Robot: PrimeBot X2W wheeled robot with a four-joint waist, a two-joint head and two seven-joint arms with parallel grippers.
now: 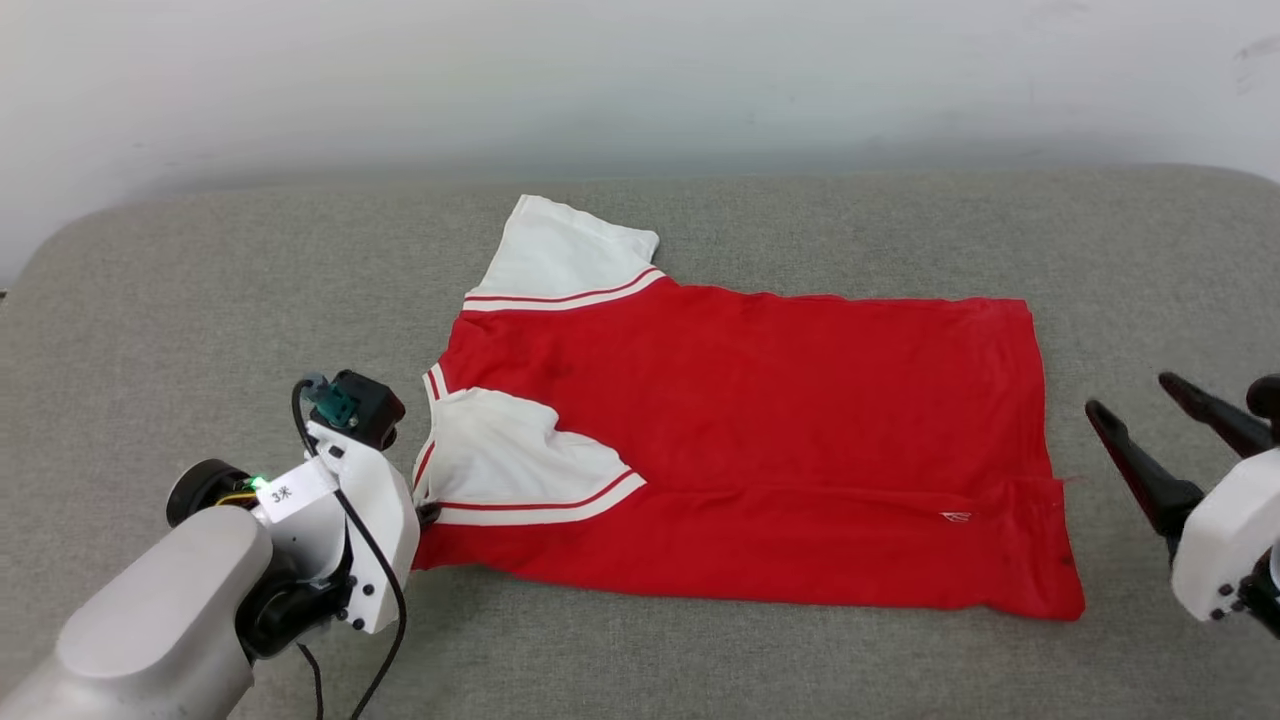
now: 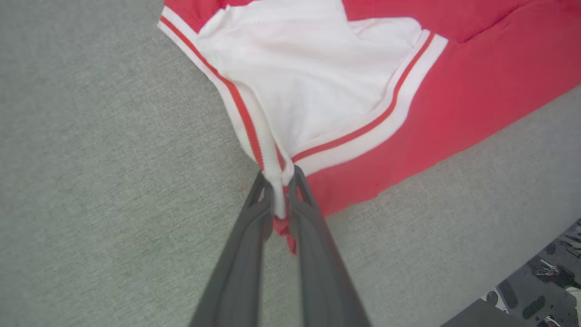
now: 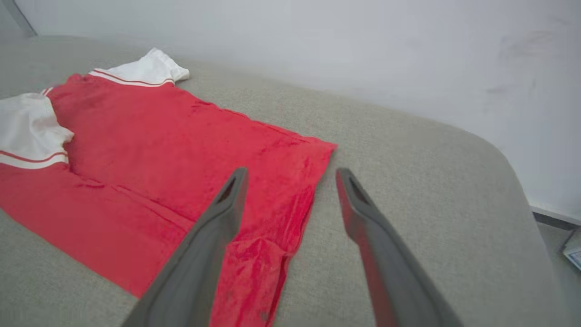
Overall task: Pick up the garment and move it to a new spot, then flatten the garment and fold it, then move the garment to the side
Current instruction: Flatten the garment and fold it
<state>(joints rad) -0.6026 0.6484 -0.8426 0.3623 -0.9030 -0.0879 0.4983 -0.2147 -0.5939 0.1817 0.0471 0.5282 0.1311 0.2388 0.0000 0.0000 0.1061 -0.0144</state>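
1. The garment (image 1: 760, 440) lies spread across the centre of the head view on a grey padded surface (image 1: 200, 300). Its collar end is at the left and its hem at the right. The plain red face is up and no lettering shows.
2. The body is smooth with few wrinkles. I judge the pick-up, the move to a new spot and the flattening done.
3. Folding looks begun. At centre left the lower white sleeve lies turned in over the red body, and a long crease runs near the lower edge. The upper sleeve sticks out at upper centre, not yet folded.
4. The left gripper (image 2: 278, 179) is clamped on the garment's shoulder corner, at the lower left of the head view. In the left wrist view, striped trim and white and red cloth are bunched between its fingers.
5. The right gripper (image 1: 1130, 397) has its fingers spread wide and holds nothing. It sits at the right edge of the head view, just beside the hem and apart from it.
6. Left to do, by my reading: bring in the upper sleeve, fold the body, then move the garment aside.
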